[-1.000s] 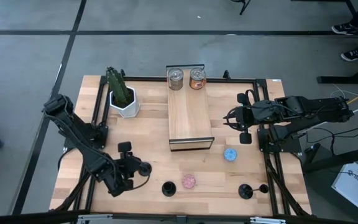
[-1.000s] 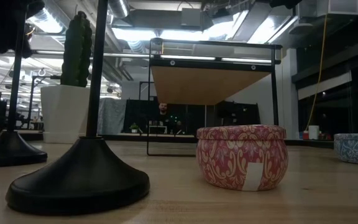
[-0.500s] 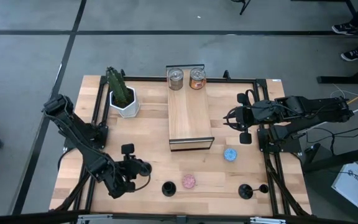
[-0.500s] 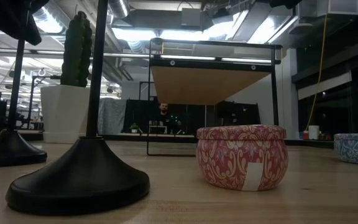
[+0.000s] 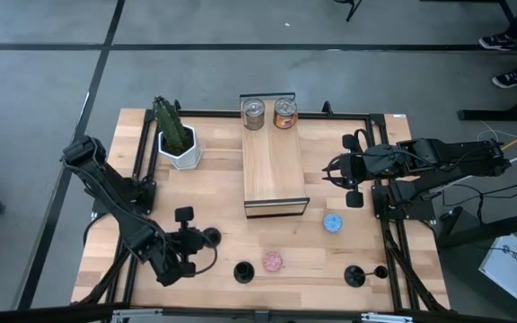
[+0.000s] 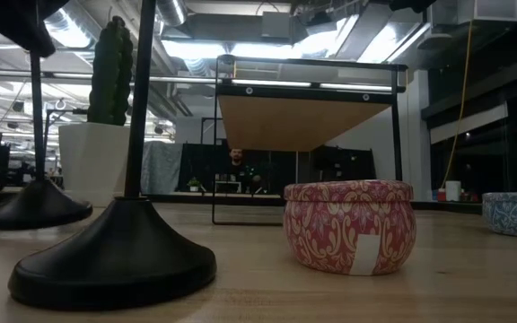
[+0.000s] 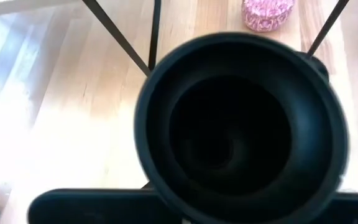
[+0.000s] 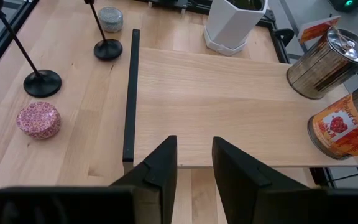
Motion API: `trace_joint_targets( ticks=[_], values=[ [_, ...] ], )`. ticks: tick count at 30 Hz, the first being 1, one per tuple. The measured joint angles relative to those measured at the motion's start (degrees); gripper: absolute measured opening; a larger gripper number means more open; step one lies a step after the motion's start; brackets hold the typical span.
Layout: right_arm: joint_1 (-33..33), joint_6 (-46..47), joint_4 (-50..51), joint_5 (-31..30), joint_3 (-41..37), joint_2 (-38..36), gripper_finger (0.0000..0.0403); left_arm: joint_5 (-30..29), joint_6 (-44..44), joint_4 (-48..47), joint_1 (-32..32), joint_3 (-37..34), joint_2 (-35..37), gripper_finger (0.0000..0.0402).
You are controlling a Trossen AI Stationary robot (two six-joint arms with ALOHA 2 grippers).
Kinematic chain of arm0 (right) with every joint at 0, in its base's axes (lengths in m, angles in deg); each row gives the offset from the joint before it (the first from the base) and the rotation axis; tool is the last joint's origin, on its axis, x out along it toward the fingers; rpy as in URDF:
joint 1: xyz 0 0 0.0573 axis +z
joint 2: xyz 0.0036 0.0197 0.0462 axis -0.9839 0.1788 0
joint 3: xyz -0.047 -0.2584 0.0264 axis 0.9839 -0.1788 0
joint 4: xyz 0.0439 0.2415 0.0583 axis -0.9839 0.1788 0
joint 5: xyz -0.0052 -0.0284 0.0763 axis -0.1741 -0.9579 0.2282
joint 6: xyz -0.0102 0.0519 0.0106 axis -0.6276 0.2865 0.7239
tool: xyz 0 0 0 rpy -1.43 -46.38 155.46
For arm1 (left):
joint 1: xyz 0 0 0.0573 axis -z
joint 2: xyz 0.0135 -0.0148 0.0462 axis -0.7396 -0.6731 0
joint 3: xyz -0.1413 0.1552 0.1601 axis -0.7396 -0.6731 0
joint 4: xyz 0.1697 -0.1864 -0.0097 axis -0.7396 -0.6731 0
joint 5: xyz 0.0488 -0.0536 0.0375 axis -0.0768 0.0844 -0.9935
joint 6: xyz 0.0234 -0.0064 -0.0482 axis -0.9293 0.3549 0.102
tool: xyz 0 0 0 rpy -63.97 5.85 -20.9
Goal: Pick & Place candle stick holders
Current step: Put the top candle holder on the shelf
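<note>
Three black candle stick holders show. My left gripper, near the table's front left, is shut on the first; its cup fills the left wrist view. The second and the third stand on their round bases by the near edge. My right gripper waits open at the right, above the edge of the wooden riser, with nothing between its fingers. My left gripper holds the first holder at the top of its thin stem, just under the cup. The cup hides the fingers in the wrist view. The fingers come slanting down from the table's left. The holder stands upright, its base just clear of the table.
A pink tin sits between the two standing holders and a blue tin lies right of the riser. Two metal tins stand on the riser's far end. A potted cactus is at the far left, a grey tin beyond the holders.
My left gripper has shut on the top of the first holder's stem. The holder has then shifted a little toward the table's right, and its base has risen slightly off the table while staying upright.
</note>
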Motion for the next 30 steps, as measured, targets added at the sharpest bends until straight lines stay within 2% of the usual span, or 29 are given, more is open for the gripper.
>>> trace_joint_targets(
  ticks=[14, 22, 30],
  values=[
    [-0.01, -0.01, 0.00, 0.00, -0.01, 0.01, 0.0103, -4.17, 0.03, -0.70, -2.60, 0.12, 14.16, 0.0010],
    [0.01, -0.01, -0.01, 0.00, 0.01, -0.01, 0.0103, -6.31, 1.43, -0.63, -9.37, 0.14, 22.29, 0.0010],
    [-0.01, -0.01, -0.02, 0.00, 0.01, 0.01, 0.0103, -3.10, -4.43, 0.27, -18.80, 0.14, 25.46, 0.0010]
  ],
)
